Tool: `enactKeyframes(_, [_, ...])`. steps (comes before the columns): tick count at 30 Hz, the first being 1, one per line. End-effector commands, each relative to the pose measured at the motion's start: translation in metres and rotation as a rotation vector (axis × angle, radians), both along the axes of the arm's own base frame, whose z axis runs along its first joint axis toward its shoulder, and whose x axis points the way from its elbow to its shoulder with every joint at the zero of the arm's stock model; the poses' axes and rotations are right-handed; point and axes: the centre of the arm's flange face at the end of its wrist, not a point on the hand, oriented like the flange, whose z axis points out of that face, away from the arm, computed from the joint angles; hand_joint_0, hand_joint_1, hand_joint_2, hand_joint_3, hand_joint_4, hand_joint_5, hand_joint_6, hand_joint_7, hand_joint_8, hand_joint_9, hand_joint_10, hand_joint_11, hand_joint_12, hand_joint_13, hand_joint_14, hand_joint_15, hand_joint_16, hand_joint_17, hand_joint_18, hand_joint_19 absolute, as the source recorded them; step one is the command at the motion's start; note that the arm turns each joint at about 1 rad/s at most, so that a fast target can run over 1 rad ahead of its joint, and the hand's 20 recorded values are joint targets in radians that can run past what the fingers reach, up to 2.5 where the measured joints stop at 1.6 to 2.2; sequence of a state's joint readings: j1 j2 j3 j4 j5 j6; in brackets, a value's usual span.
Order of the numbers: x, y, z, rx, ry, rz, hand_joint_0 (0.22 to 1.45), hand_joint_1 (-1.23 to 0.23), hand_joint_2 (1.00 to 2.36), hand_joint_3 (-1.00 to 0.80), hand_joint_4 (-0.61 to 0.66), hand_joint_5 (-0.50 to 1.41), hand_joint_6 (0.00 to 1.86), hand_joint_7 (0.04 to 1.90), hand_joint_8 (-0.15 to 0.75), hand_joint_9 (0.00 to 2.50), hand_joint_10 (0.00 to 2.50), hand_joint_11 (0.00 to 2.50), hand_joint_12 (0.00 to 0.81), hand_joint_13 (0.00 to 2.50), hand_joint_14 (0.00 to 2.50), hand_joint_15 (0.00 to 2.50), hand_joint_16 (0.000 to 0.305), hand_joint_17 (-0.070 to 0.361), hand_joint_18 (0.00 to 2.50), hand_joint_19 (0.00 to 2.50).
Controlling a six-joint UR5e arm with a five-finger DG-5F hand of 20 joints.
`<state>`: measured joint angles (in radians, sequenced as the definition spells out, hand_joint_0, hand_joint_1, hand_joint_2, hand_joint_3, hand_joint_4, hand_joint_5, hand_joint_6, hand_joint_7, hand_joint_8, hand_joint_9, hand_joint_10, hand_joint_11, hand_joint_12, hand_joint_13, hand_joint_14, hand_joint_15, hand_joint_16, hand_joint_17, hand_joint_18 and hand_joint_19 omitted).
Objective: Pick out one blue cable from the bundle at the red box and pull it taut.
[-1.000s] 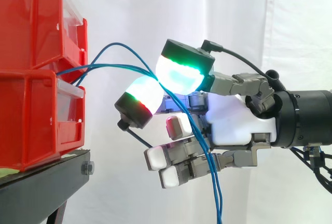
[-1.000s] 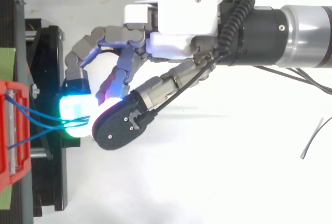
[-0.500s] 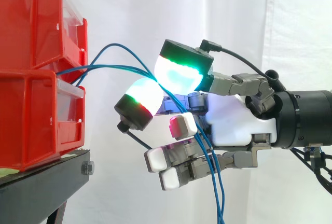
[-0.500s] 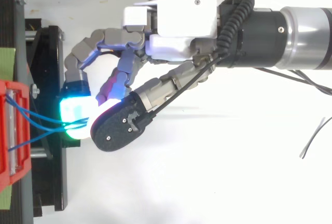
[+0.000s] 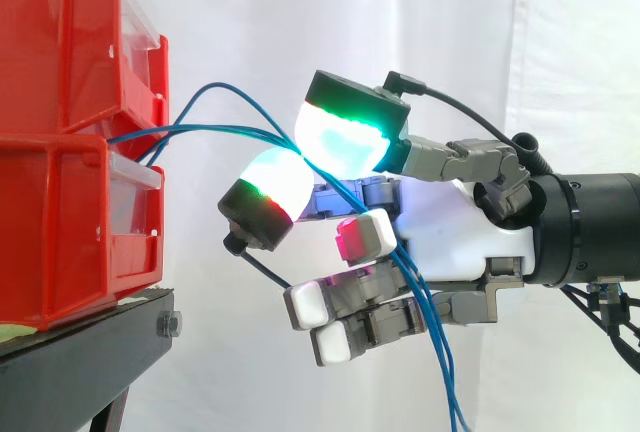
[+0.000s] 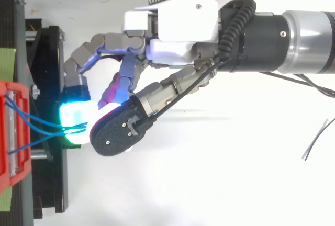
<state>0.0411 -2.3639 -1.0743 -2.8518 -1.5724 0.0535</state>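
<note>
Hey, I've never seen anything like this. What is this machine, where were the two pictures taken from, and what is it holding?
It is a robot arm ending in a hand with fingers and a thumb. The glowing pads are its own fingertips. One picture is taken level from the side, and the other looks down from above. At the side view's left, red bins sit stacked on a black stand, before a white curtain. Thin blue cables come out of the bins, pass between two pads that pinch them, then hang down past the palm. I cannot tell how many are pinched.
</note>
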Motion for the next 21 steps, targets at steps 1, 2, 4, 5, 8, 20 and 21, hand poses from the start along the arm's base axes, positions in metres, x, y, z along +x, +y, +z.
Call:
enactKeyframes(1, [-0.0003,0.0002,-0.0006,0.0,0.002,0.0,0.58,-0.49,1.0,-0.2,0.02,-0.06,0.87,1.15,0.279,1.41,0.02,0.52,0.373,0.99,0.02,0.43,0.058,0.13,0.76,0.59])
enactKeyframes(2, [0.0,0.0002,0.0001,0.0,0.001,0.0,0.58,-0.49,1.01,-0.21,0.02,-0.06,0.87,1.15,0.276,1.42,0.02,0.53,0.37,0.99,0.02,0.42,0.057,0.129,0.76,0.59])
enactKeyframes(4, [0.0,0.0002,0.0001,0.0,0.001,0.0,0.58,-0.48,1.01,-0.2,0.03,-0.05,0.87,1.16,0.27,1.43,0.02,0.52,0.367,0.99,0.02,0.43,0.057,0.128,0.77,0.59])
enactKeyframes(5, [-0.0003,0.0,-0.0006,0.0,0.002,-0.001,0.58,-0.48,1.01,-0.21,0.03,-0.05,0.87,1.15,0.271,1.43,0.02,0.53,0.367,0.99,0.02,0.42,0.056,0.127,0.77,0.59])
enactKeyframes(8, [0.0,0.0,0.0001,0.0,0.001,-0.001,0.58,-0.48,1.01,-0.22,0.04,-0.05,0.87,1.15,0.268,1.43,0.02,0.52,0.361,1.0,0.02,0.42,0.056,0.125,0.77,0.59])
enactKeyframes(20, [-0.0002,0.0011,-0.0006,0.0,0.002,-0.001,0.56,-0.47,1.01,-0.37,0.07,-0.07,0.82,1.07,0.247,1.39,0.02,0.56,0.323,0.95,0.02,0.47,0.047,0.106,0.69,0.63])
enactKeyframes(21, [-0.0002,0.0011,-0.0006,0.0,0.002,-0.001,0.55,-0.47,1.01,-0.38,0.06,-0.06,0.82,1.07,0.245,1.39,0.02,0.57,0.325,0.95,0.02,0.46,0.047,0.106,0.69,0.63])
